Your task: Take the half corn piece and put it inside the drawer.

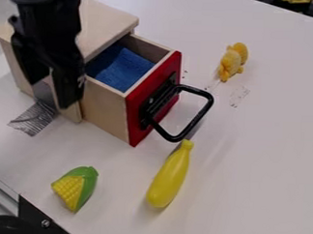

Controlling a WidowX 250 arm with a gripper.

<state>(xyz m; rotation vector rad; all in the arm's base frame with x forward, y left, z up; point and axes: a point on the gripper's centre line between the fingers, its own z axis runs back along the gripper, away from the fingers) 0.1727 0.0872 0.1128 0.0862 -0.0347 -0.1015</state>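
Half corn piece [76, 187], yellow kernels in a green husk: lies on the white tabletop [248, 156], well apart from the black two-finger gripper [50, 93], toward the camera and slightly to view right. Long axis: slanted, from upper right in the view to lower left, kernels turned to view left. One arm only, hence no choice of side. Gripper: hanging beside the pale wooden cabinet [104, 13], pointed downward; fingers parted, no object seen between them. Drawer, pale wood with red front [135, 116] and black handle: pulled out, blue cloth [122, 69] within, beyond the corn. Move called for, by judgement: travel toward the camera, lower over the corn, close across its narrower width.
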